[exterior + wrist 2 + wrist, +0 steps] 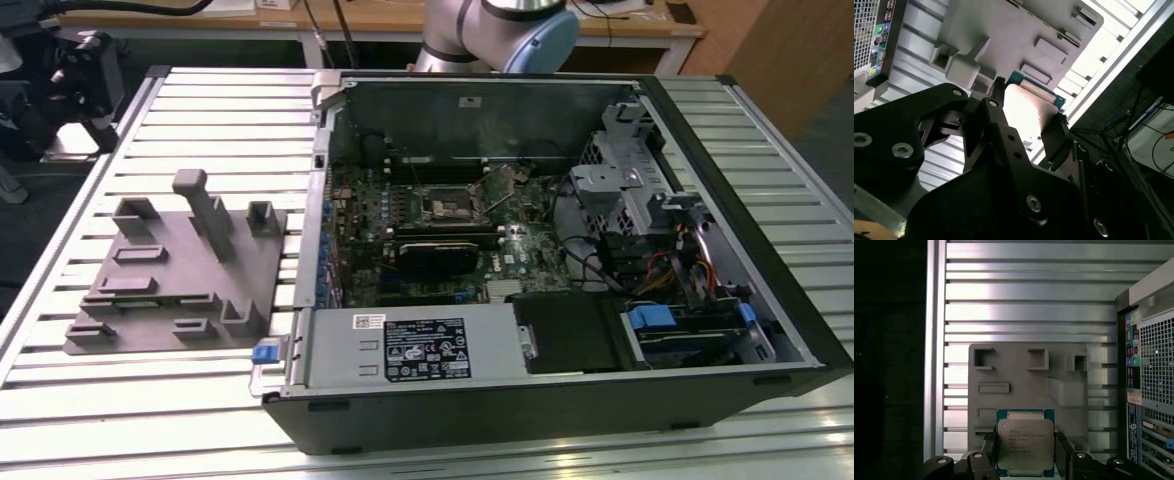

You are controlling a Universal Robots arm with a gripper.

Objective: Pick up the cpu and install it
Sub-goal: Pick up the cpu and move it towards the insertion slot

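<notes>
The cpu (1025, 440) is a flat square chip with a pale silvery top and a green edge. It sits between the two black fingers of my gripper (1025, 454), which is shut on it. In both wrist views it hangs in the air over the grey fixture plate (1019, 370), clear of the plate's surface. In the second wrist view the cpu (1026, 112) glares bright between the fingers of my gripper (1028, 119). In the exterior view the black square socket (447, 203) lies on the motherboard inside the open computer case (561, 400).
The grey fixture plate (174, 270) with raised blocks lies on the slatted metal table (200, 130), at the exterior view's left of the case. The case's rear panel (1149, 365) stands beside the plate. Drive cages and cables (667, 250) fill the case's right side.
</notes>
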